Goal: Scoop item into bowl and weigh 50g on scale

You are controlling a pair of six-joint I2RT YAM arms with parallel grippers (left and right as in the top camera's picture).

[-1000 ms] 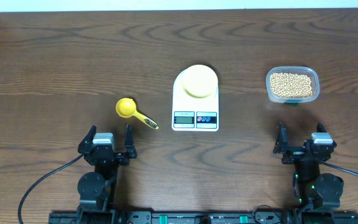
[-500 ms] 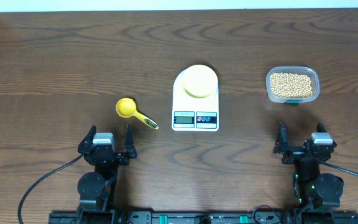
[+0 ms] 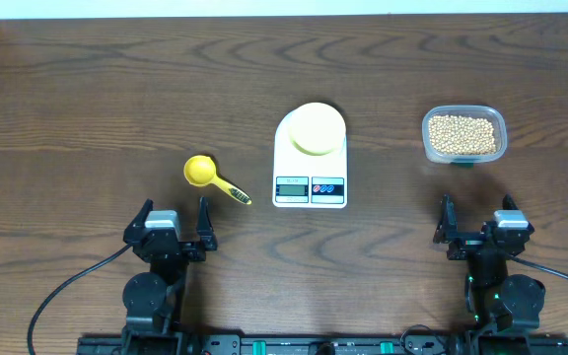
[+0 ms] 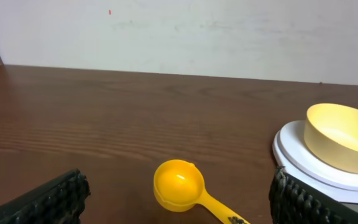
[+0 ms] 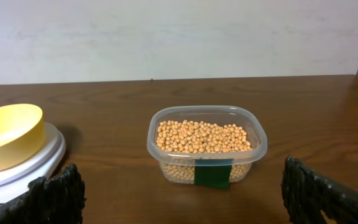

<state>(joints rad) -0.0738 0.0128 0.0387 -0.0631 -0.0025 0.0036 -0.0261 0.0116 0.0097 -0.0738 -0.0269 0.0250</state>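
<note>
Your left gripper (image 3: 175, 215) sits at the table's 7 o'clock with its fingers wide apart and empty. I'd judge it parked there because the yellow scoop (image 3: 203, 173) lies just beyond it, toward 12 o'clock. The scoop's cup is up and its handle trails off to 4 o'clock.

The scale (image 3: 310, 168) is in the middle, between both arms. The bowl (image 3: 316, 128) rests on the scale's round platform at the 12 o'clock end, which leaves the display at 6 o'clock uncovered.

At the scale's 3 o'clock, well apart from it, the clear tub (image 3: 463, 135) holds the beans (image 3: 460, 133). It sits straight ahead of your right gripper (image 3: 478, 219), whose fingers are also spread and hold nothing.

The overhead view gives you the whole layout and the scale's buttons, though the reading is too small to tell. The left wrist view shows the bowl's inside is empty. Only the right wrist view shows, through the tub's wall, how high the beans stand, and a green label on its front.
</note>
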